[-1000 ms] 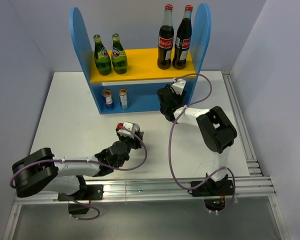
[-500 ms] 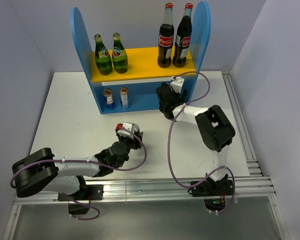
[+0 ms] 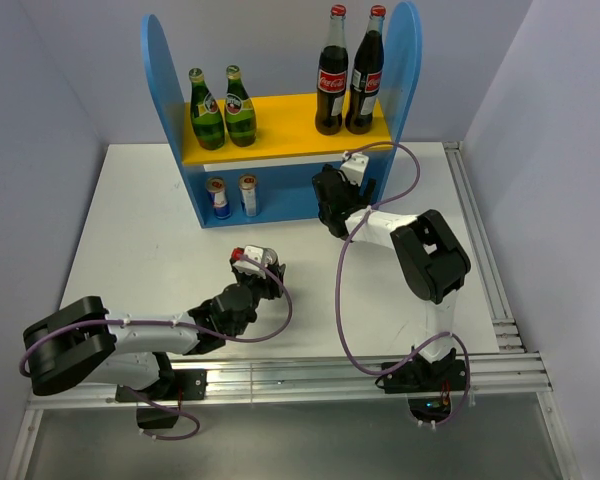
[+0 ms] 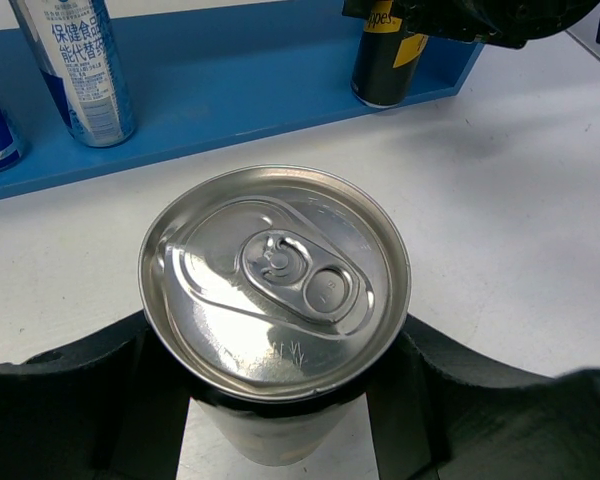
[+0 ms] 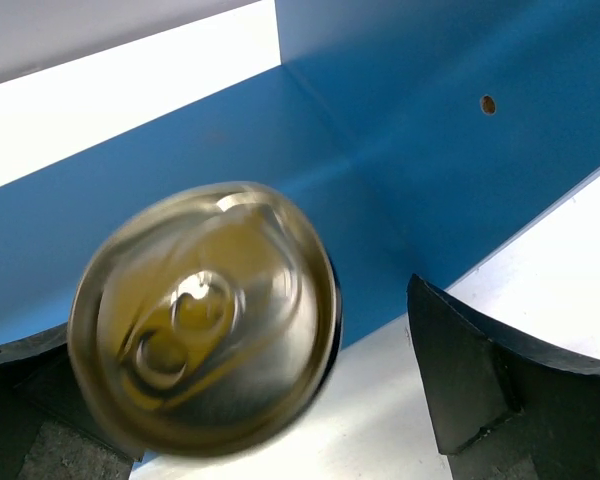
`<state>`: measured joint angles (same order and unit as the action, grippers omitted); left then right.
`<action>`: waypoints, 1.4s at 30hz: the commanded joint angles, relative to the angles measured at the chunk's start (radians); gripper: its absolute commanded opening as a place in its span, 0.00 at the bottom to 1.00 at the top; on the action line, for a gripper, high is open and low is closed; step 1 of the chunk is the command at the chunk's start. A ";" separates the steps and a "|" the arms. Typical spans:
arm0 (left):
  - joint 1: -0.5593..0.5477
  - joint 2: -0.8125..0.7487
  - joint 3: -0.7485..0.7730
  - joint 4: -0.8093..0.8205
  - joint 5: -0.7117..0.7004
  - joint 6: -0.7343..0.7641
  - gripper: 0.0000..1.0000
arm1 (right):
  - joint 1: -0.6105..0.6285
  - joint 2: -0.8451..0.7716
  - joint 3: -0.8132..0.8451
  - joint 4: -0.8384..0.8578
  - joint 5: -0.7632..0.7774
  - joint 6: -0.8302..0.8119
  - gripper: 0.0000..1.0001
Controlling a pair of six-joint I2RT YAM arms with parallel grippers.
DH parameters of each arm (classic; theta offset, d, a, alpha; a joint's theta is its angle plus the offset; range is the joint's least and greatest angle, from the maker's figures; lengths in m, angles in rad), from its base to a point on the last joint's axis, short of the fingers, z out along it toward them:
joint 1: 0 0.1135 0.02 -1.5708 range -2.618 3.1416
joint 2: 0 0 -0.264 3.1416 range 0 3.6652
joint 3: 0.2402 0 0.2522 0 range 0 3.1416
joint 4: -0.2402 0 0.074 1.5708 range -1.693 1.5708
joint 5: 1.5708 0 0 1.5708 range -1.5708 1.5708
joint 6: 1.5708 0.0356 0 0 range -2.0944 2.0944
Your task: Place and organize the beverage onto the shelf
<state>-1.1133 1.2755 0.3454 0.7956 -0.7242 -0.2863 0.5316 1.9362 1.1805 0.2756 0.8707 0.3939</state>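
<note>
Shelf [image 3: 280, 125] restocking: right hand [image 3: 328, 200] sits open around gold-topped can [image 5: 205, 315] on its lower level, apparently placing it; left hand [image 3: 255, 275] grips silver-topped can [image 4: 275, 280], likely next.

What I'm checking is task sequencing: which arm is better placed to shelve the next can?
Left. The left gripper is shut on the silver-topped can, out in front of the shelf. The right gripper stands open around the gold-topped can on the shelf's lower level, holding nothing.
</note>
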 commanded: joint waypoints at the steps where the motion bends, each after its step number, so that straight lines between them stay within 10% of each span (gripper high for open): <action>1: 0.000 -0.048 0.015 0.103 -0.020 -0.016 0.00 | -0.005 -0.019 0.058 0.092 -0.024 -0.079 0.98; 42: 0.001 -0.054 0.050 0.070 -0.049 -0.002 0.00 | 0.102 -0.339 -0.189 0.039 -0.026 0.009 1.00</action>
<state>-1.1133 1.2690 0.3454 0.7788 -0.7403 -0.2958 0.6014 1.7058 1.0283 0.3473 0.7635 0.3401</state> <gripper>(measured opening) 0.631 0.998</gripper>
